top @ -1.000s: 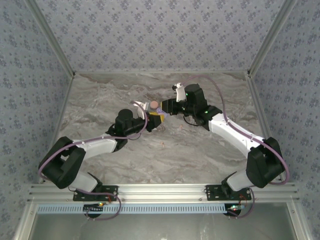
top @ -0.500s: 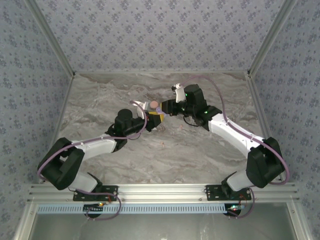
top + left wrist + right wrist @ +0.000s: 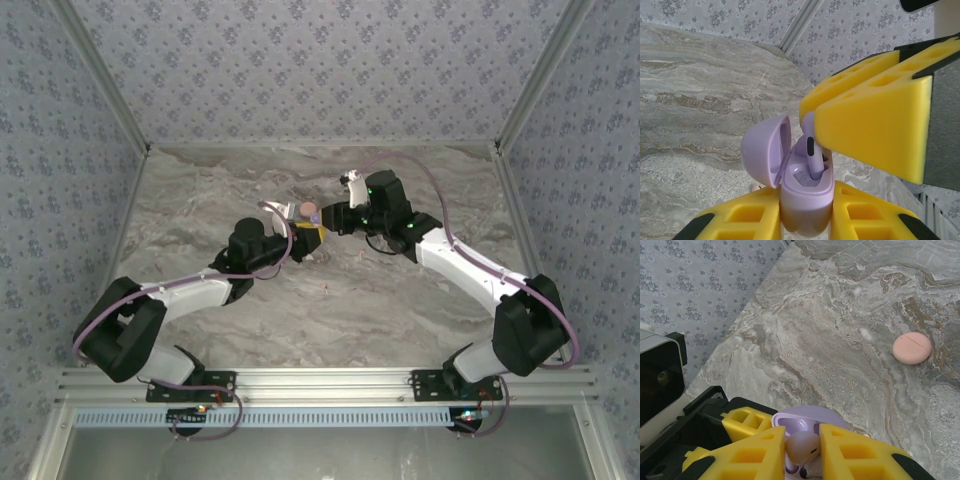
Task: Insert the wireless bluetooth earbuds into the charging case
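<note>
- Left jaws grip the open lilac case (image 3: 807, 187).
- Right jaws pinch 1 lilac earbud (image 3: 801, 446), stem inside the case.
- 1 pink disc (image 3: 911, 348) lies on the bench (image 3: 840, 315), apart from the case.

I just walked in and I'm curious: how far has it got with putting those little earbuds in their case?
Done: the lilac case is open, held by the left fingers. In hand: the right fingers grip a lilac earbud, its stem dipping into the case. Left, I'd guess: seating it, plus the pink case, which lies shut on the table.
</note>
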